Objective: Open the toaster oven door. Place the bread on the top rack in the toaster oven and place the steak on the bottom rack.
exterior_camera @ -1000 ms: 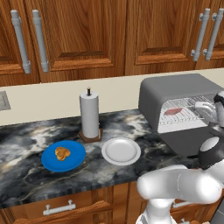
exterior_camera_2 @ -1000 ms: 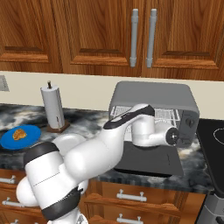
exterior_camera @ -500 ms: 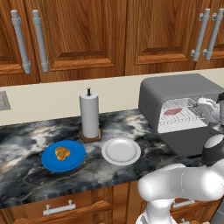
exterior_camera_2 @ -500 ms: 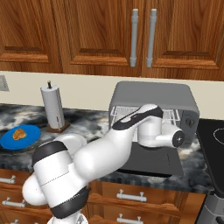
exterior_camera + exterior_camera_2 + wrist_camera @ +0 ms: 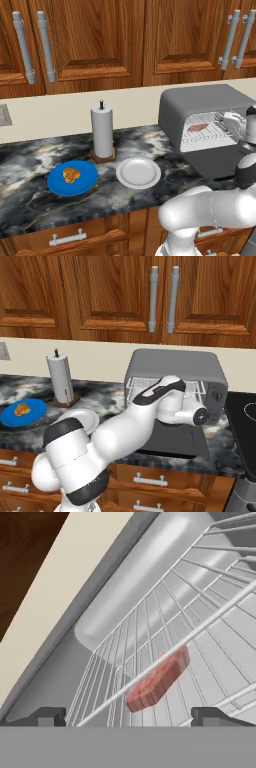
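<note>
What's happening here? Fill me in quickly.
The white robot arm is loading the toaster oven, whose door is folded down open. The steak already lies on a wire rack inside; which rack is hard to tell. The gripper hovers at the oven mouth, open and holding nothing. The bread is still on the blue plate on the counter, beside an empty white plate and the paper-towel roll.
</note>
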Motion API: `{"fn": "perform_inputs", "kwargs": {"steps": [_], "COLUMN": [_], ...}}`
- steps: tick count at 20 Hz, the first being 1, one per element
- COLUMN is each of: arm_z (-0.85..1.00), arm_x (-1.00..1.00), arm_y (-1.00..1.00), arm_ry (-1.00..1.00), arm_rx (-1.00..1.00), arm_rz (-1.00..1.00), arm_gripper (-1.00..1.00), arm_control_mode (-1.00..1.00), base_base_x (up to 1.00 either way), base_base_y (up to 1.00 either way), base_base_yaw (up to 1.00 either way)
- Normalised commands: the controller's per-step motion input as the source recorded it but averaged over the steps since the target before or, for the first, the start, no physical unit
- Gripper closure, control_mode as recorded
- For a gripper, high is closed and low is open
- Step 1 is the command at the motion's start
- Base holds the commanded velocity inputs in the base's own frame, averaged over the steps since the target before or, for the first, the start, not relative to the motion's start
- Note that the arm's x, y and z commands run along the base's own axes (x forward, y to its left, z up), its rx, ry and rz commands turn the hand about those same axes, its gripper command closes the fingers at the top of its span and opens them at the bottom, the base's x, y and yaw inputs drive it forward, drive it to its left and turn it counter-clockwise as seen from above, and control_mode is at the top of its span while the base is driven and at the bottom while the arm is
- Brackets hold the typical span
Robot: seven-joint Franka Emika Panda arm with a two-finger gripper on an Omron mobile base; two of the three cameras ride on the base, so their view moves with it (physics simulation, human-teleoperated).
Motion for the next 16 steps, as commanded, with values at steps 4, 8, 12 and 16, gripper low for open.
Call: {"fn": "perform_inputs", "kwargs": {"steps": [4, 8, 12, 16], "arm_z": [-0.18, -0.07, 0.00, -0.02], "arm_x": [0.09, 0.23, 0.28, 0.27], "arm_y": [0.00, -0.01, -0.02, -0.02], "arm_ry": [-0.08, 0.00, 0.00, 0.00], "arm_rx": [0.00, 0.00, 0.00, 0.00], "arm_rz": [0.00, 0.00, 0.00, 0.00], "arm_gripper": [-1.00, -1.00, -1.00, -1.00], "arm_control_mode": [-1.00, -1.00, -1.00, -1.00], "base_base_x": [0.00, 0.00, 0.00, 0.00], "base_base_y": [0.00, 0.00, 0.00, 0.00], "base_base_yaw": [0.00, 0.00, 0.00, 0.00]}}
